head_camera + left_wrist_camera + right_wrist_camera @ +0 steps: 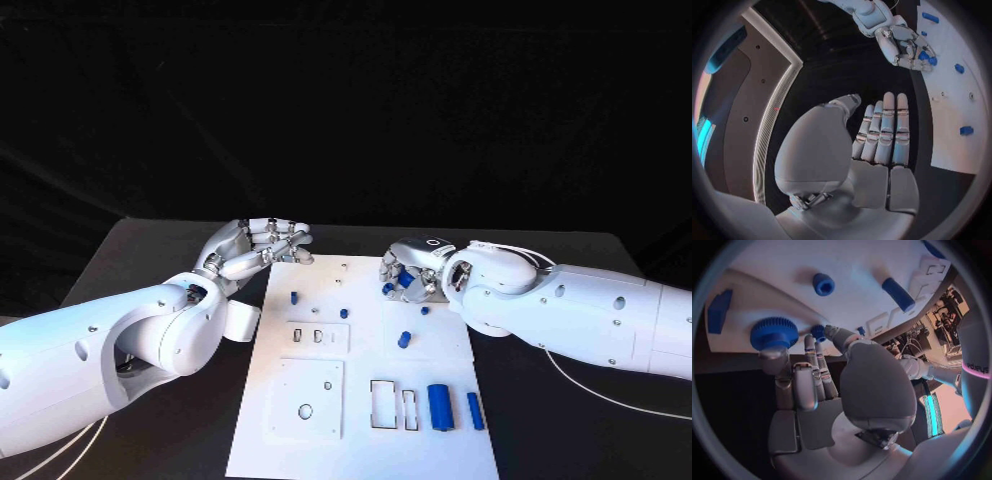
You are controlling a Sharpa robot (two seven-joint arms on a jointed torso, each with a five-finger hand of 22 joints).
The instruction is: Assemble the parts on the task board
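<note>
In the head view we see the white task board [368, 400] lying in the middle of the black table [159, 250], running from the centre of the frame down to the bottom edge.

Our left hand [263, 245] sits at the board's upper left corner, just off its edge. In the left wrist view its fingers [887, 132] lie straight and side by side, close together, with nothing in them.

Our right hand [411, 268] is over the upper right part of the board. In the right wrist view the fingertips touch a round blue ridged part [774, 333] at the board's edge, and we cannot tell for sure whether it is gripped or only touched. The left wrist view shows blue between the curled fingers of that hand [907, 45].

Other blue parts lie scattered on the board: a small piece [293, 297] at centre left, a short cylinder [404, 339] at centre right, and a thick cylinder [440, 406] beside a thin bar [475, 410] at lower right. In the right wrist view we also see a small ring-shaped part [824, 284] and a blue rod [898, 294] lying on the white surface.
</note>
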